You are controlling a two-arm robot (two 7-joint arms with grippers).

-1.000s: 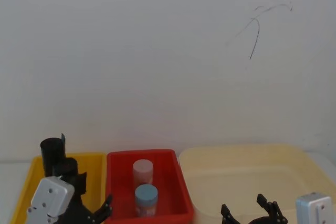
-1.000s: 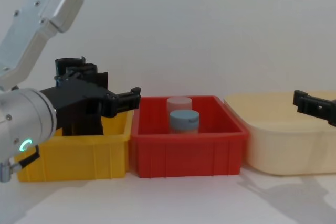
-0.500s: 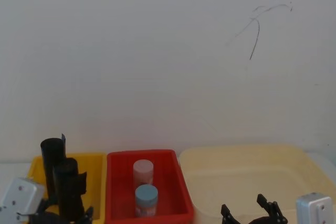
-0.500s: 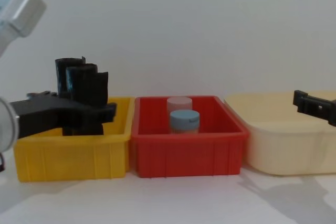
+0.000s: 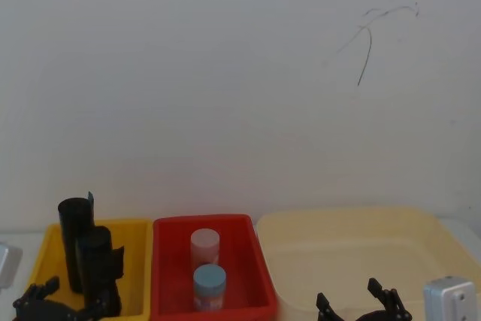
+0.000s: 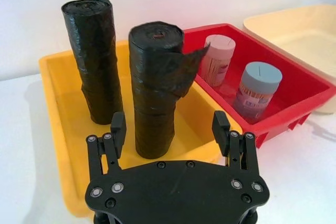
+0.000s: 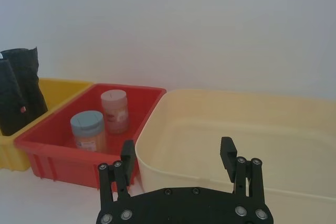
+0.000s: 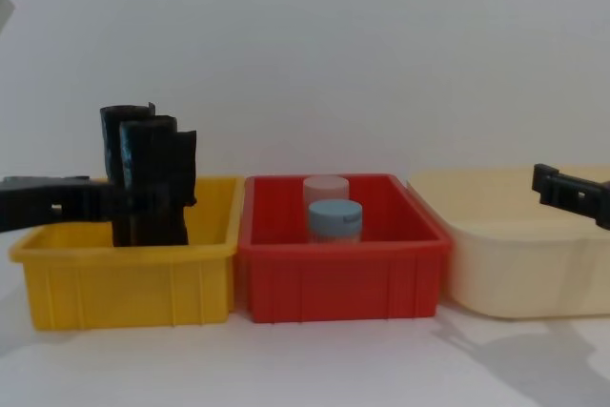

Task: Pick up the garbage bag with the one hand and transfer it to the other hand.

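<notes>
The bag stands upright in the yellow bin, with a slimmer roll just beside it and farther back. The left pincer hovers low at the bin's near edge. Its jaws are apart and lined up on the bag's lower part, but they do not touch it. The right pincer hangs over the cream tub, jaws also apart.

The bag looks light and soft. It is crinkled film that will likely squash and may slide under the pads, and it has a loose flap near the top. The best hold, I judge, is around the firmer middle, below the flap, leaving the top free for the right pincer.
</notes>
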